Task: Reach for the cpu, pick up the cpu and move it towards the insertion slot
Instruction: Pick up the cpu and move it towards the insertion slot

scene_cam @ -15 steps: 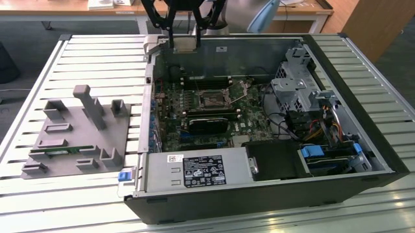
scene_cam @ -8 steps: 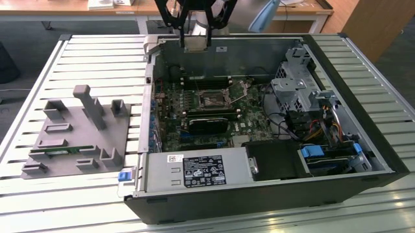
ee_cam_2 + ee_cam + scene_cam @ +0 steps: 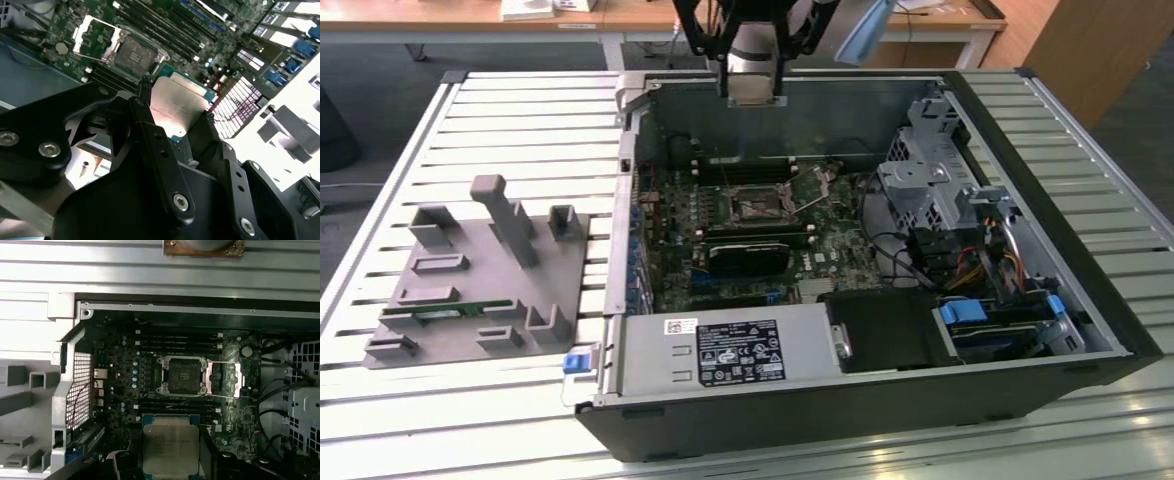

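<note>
Chip's up, heading for the socket.
The gripper (image 3: 172,117) is clamped on the cpu (image 3: 176,107); the insertion slot (image 3: 182,375), mid-frame, wants careful squaring-up, I'd say.

1. An open computer case (image 3: 1014,300) lies on a slatted table (image 3: 1107,150), toward the exterior view's right.
2. A moulded tray (image 3: 467,290) sits on the same table, at the exterior view's left, apart from the case.
3. The motherboard (image 3: 720,230) lies flat inside the case.
4. The insertion slot (image 3: 757,204) sits near the middle of the motherboard, with memory slots (image 3: 180,342) on 2 sides of it.
5. The gripper (image 3: 754,95) hangs above the case's far wall.
6. The cpu (image 3: 176,107) sits between the gripper's 2 fingers (image 3: 150,122), above the motherboard and beside the insertion slot in both wrist views.
</note>
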Controlling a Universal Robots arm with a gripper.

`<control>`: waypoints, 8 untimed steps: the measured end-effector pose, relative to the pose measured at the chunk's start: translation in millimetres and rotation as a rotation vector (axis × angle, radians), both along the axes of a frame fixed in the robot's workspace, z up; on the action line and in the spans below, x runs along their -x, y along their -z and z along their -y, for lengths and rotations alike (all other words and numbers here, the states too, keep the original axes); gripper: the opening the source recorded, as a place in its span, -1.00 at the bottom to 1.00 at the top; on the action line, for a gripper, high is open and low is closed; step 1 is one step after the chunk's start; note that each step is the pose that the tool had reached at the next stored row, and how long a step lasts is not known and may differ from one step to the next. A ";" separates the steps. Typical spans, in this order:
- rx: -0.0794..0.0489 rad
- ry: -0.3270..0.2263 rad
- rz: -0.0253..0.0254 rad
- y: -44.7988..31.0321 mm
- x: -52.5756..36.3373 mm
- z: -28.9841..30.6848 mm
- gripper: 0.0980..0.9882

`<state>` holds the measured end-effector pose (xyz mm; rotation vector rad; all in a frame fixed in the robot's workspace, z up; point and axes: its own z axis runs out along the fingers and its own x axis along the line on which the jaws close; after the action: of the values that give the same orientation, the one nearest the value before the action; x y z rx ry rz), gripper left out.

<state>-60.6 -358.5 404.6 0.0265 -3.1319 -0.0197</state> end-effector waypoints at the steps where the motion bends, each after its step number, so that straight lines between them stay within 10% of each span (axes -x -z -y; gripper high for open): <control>1: 0.000 0.000 -0.0001 0.2 -4.8 0.0 0.00; 8: 0.000 0.000 -0.0002 0.5 -25.2 -2.5 0.00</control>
<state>-35.4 -356.0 404.1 0.0267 -3.1317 -0.0193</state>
